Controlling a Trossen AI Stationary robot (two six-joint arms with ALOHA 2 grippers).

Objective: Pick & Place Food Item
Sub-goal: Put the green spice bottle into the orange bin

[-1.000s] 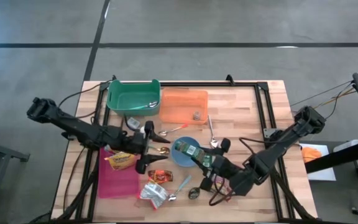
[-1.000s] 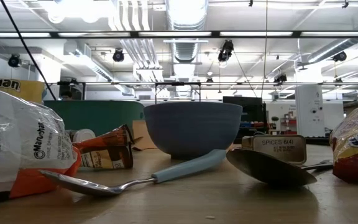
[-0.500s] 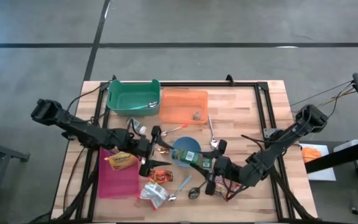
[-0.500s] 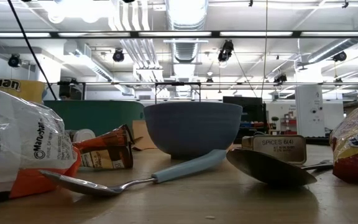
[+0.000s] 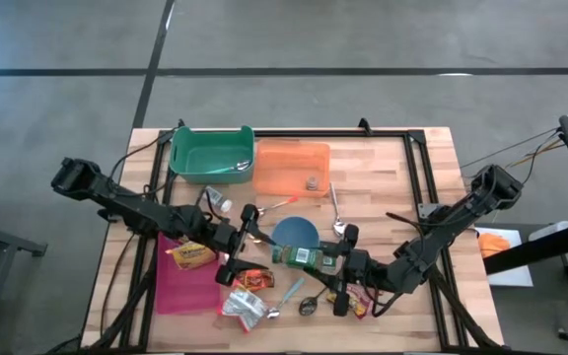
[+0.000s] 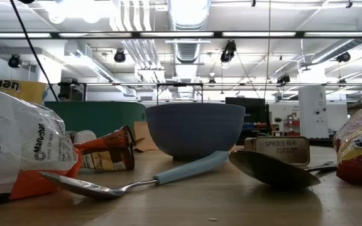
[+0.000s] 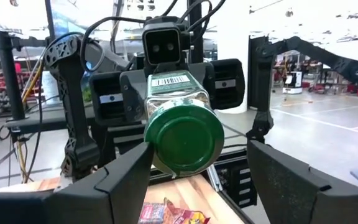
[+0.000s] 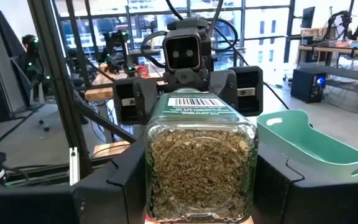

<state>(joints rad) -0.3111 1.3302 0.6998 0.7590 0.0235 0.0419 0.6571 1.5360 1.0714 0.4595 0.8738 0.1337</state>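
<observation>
Right claw (image 5: 338,268) clamped, left claw (image 5: 240,248) spread — facing each other.

Bright ceiling strip lights (image 6: 187,34) glare above me; windows wash out behind, and near packets blur.

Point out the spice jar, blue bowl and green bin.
spice jar (image 8: 199,163): right wrist view, on the glass body showing the dried herbs.
blue bowl (image 6: 195,129): low view, on the front of its outer wall.
green bin (image 5: 211,138): high view, on its back rim.
</observation>
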